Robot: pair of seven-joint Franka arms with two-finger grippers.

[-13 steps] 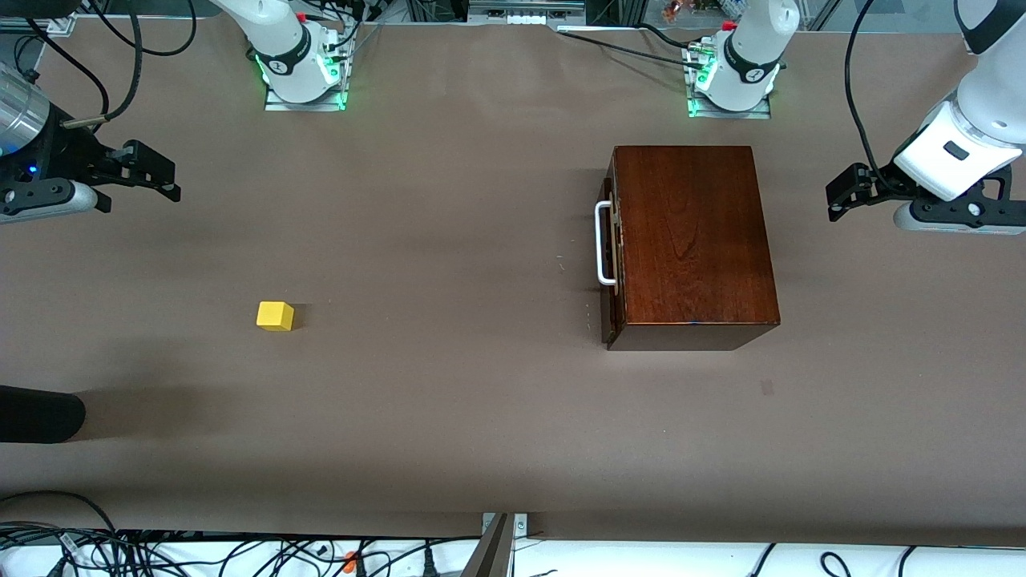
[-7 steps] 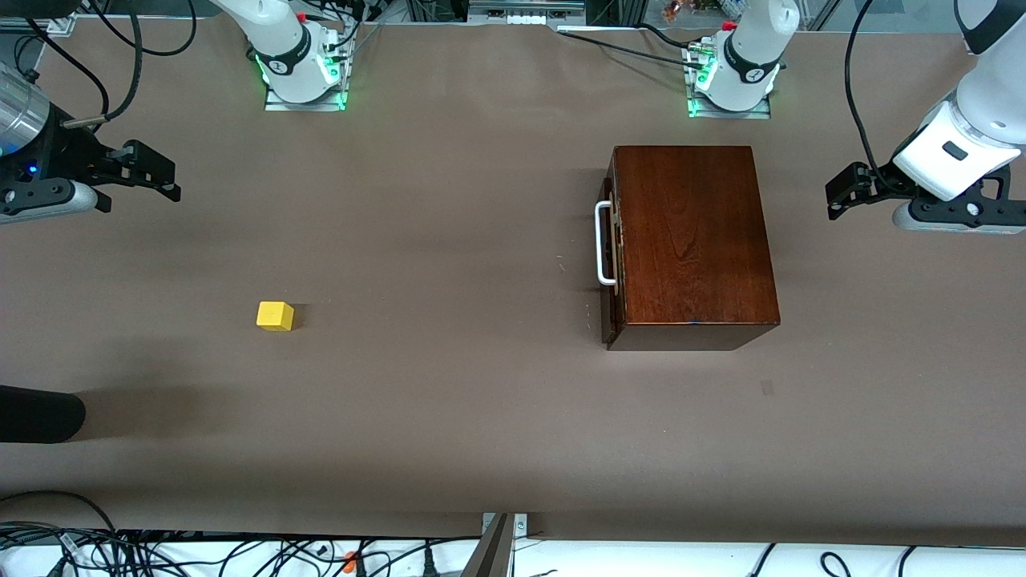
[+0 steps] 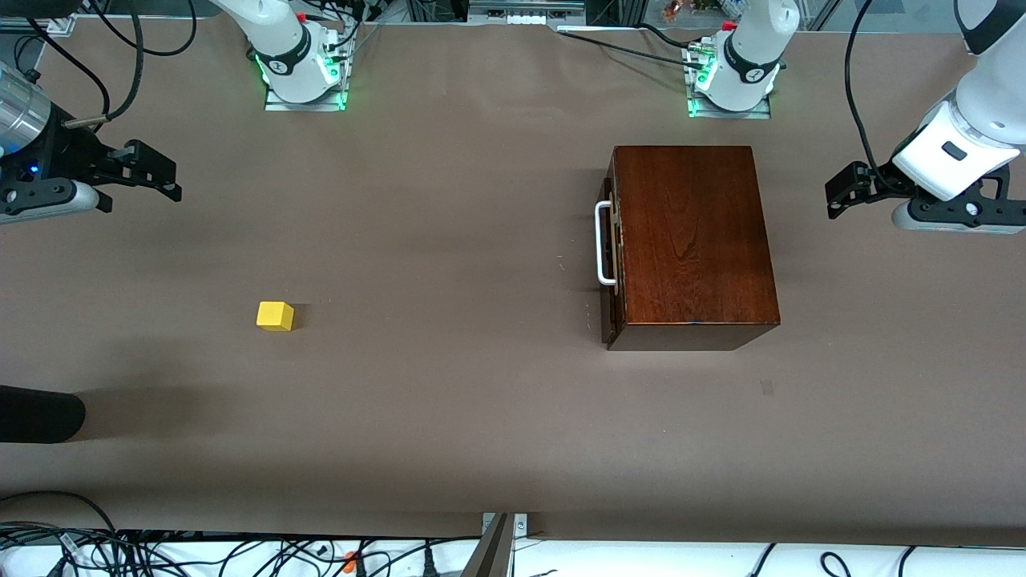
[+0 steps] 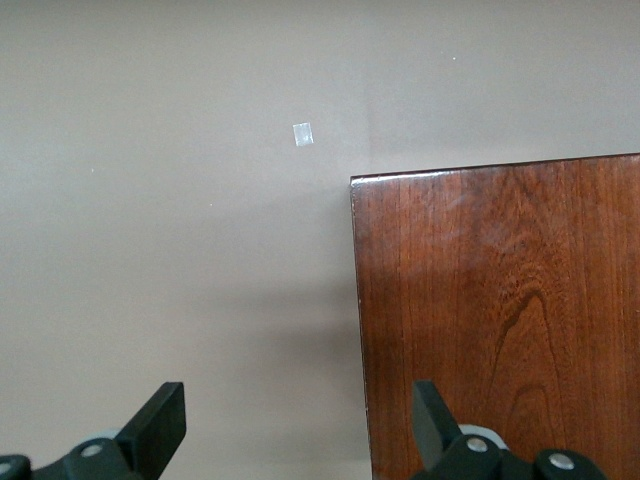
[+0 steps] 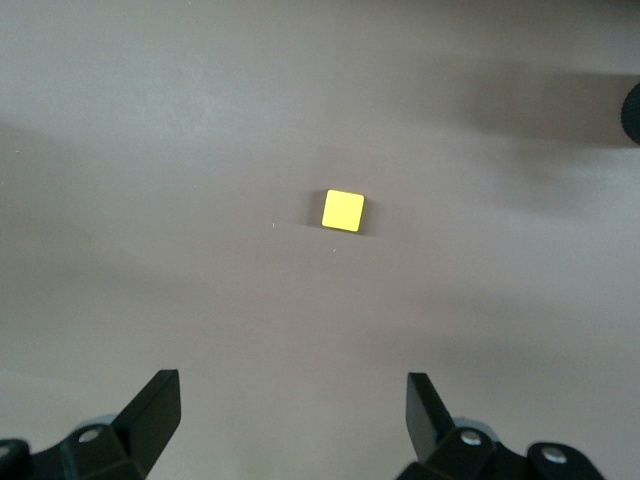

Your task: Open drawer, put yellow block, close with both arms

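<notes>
The dark reddish-brown wooden box (image 3: 689, 240) stands toward the left arm's end of the table. Its drawer is shut, and the white bar handle (image 3: 603, 244) faces the right arm's end. The yellow block (image 3: 275, 316) lies on the table toward the right arm's end. My left gripper (image 3: 835, 200) is open and empty in the air beside the box; the left wrist view shows it (image 4: 298, 420) over the box's edge (image 4: 500, 320). My right gripper (image 3: 170, 180) is open and empty; its wrist view shows it (image 5: 292, 405) apart from the block (image 5: 343, 211).
A black rounded object (image 3: 40, 414) pokes in at the right arm's end of the table, nearer the front camera than the block. A small pale patch (image 3: 767, 388) marks the table near the box. Cables (image 3: 240, 553) lie along the table's near edge.
</notes>
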